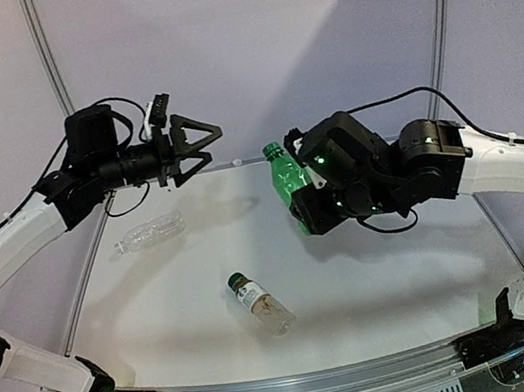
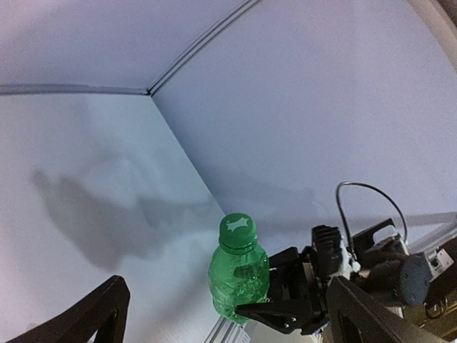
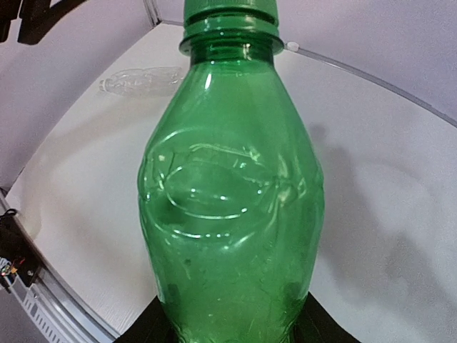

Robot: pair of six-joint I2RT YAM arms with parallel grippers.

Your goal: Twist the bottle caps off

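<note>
My 2 fingers [image 2: 89, 318] stand wide apart, nothing between the pads. Ahead: green bottle [image 2: 239, 282], upright, green cap [image 2: 237, 227] on, white mark on top. The right gripper [image 2: 271, 291] clamps its lower body.

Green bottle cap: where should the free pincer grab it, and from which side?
Pinch the green cap by its round sides, coming straight at its top. The right pincer holds the green bottle by its body, leaving the cap bare and facing the open left pincer.

I'm looking down on the counter [image 1: 389, 280] from behind. My left wrist camera is facing the green bottle [image 2: 239, 280] from well apart; the right one is viewing it close up.
</note>
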